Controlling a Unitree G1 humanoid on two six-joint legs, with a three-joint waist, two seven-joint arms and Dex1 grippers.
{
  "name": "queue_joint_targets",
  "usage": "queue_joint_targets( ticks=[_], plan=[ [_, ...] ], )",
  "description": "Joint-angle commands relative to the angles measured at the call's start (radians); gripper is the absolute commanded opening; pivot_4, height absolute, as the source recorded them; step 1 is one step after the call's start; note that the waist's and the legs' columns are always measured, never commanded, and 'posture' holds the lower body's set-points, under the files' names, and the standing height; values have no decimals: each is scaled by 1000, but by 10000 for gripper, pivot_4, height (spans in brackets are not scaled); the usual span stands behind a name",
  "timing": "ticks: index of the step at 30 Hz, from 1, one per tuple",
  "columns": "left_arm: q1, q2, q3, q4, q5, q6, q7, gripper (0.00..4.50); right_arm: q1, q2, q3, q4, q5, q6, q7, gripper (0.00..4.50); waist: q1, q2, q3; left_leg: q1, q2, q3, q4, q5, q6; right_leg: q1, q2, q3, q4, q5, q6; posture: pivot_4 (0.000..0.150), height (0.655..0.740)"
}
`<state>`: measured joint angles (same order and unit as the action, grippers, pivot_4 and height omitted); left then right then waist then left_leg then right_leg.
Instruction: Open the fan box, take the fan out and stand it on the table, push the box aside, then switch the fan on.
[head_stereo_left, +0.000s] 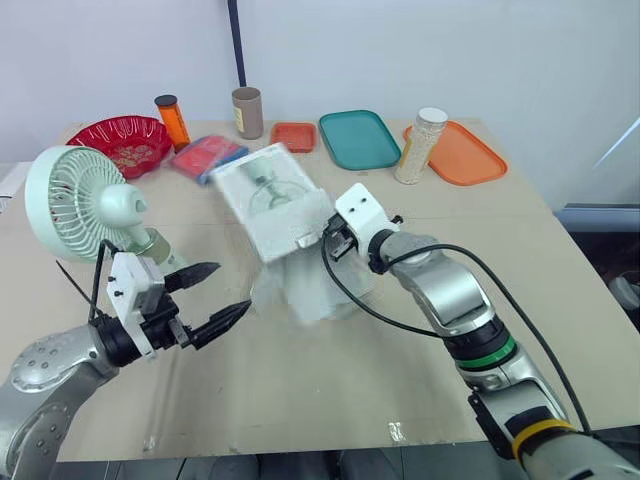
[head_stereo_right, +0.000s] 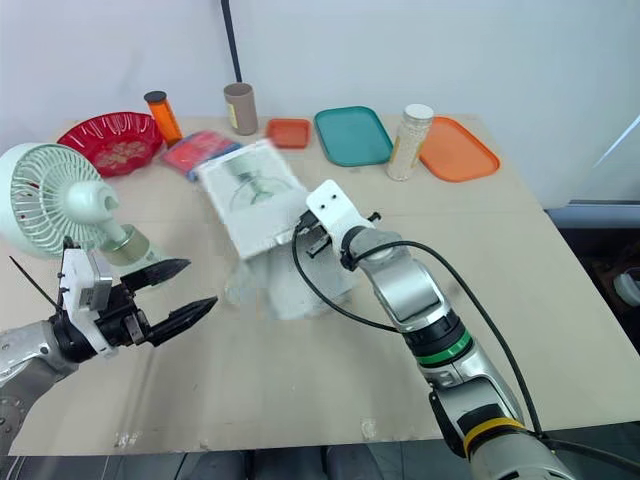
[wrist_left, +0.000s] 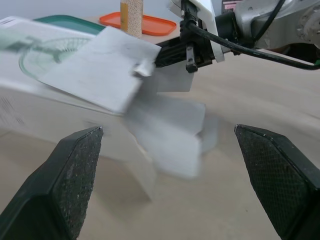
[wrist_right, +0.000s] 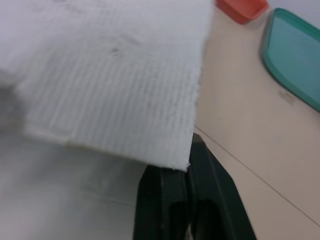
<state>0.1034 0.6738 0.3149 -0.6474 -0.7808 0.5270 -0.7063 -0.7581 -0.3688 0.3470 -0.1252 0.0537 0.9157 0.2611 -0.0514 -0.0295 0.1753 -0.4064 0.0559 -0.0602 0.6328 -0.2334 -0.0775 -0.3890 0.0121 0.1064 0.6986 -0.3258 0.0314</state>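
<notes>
Fan box (head_stereo_left: 275, 200) against the right pincer (head_stereo_left: 334, 240), mid-desk (head_stereo_left: 330, 400)
The right pincer's fingers are pressed together, touching the edge of the box's open flap. The box is white, tilted and blurred, with a fan picture on it. The pale green fan (head_stereo_left: 75, 200) stands upright just beside the spread, empty left pincer (head_stereo_left: 233, 286).

Plain pale wall (head_stereo_left: 450, 50), beige tabletop (head_stereo_left: 320, 400), dark pole (head_stereo_left: 236, 45) against the wall, even light
</notes>
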Motion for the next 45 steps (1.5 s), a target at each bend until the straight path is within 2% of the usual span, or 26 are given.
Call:
queue_joint_targets(
  ticks=[1,13,17,21,28,33,36,39,45],
  plan=[
    [-17,5,-5,-18,-1,-17,-8,45000,4,10,-30,-19,-23,5,-3,150,0,0,0,0,0,0,0,0,0,0,0,0,0,0,0,1500,7400],
    [-127,-8,-41,0,-19,-6,37,45000,46,26,-103,-74,-36,67,-22,150,2,0,0,0,0,0,0,0,0,0,0,-1,0,0,0,1500,7400],
    [-234,-27,-45,-12,-89,45,108,45000,180,-52,-171,-313,36,70,79,150,10,0,0,-1,-2,-4,1,0,0,2,-1,-3,0,0,1,1500,7400],
    [-227,-11,-75,0,-75,45,66,45000,304,-97,-321,-475,103,206,108,150,4,0,0,-2,-3,-5,1,0,0,2,-2,-3,-1,0,1,1500,7400],
    [-259,-6,-110,43,-61,42,20,45000,343,-103,-546,-523,154,326,89,150,2,1,0,1,-3,-5,1,1,0,5,-1,-3,0,0,1,1500,7400],
    [-320,-11,-175,108,-14,10,-56,45000,479,-178,-841,-603,210,448,163,150,19,1,1,-2,-6,-8,1,1,0,5,-1,-3,-1,-2,2,1500,7400],
    [-347,-18,-189,139,1,2,-87,45000,511,-199,-906,-636,238,485,178,150,16,2,1,-1,-7,-9,1,1,0,6,-2,0,0,-3,3,1500,7400],
    [-371,3,-239,163,24,-17,-182,45000,565,-208,-966,-697,259,521,198,150,4,3,1,1,-6,-9,1,1,0,7,0,0,0,-2,2,1500,7400],
    [-415,-6,-277,229,62,-40,-258,45000,655,-206,-1003,-776,291,547,219,150,3,4,1,2,-7,-9,1,1,1,8,0,1,0,-3,3,1500,7400]
  ],
)
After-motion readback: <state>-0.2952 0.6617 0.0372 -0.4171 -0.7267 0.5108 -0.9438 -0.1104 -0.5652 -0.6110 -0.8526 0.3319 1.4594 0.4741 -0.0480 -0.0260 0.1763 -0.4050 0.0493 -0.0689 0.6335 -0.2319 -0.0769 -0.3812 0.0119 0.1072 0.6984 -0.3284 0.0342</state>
